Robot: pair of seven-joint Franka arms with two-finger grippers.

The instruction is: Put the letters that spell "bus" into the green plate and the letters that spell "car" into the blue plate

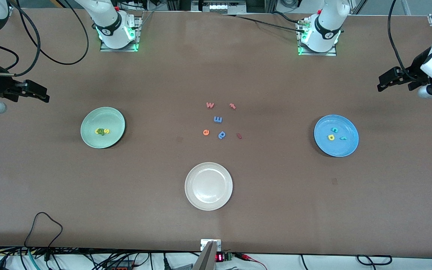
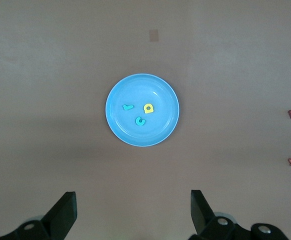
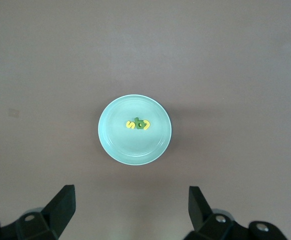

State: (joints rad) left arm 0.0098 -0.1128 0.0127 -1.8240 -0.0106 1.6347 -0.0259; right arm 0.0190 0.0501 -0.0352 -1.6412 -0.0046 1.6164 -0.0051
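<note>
Both arms are glossy white with black bands at the joints. Each base (image 1: pixel 117 32) sits on a metal plate bolted to the worktop (image 1: pixel 216 210) and glows green along its lower edge; a small round mark shows on the black ring above each one. Black cables loop from the arms near the bases. The left pincer (image 1: pixel 392 80) and the right pincer (image 1: pixel 32 92) are matt black, the left fixed to a white wrist, the right to a silver one. Seen from the wrists, the fingers (image 2: pixel 63 215) are dark wedge shapes, with silver screw heads on the black body beneath them.
</note>
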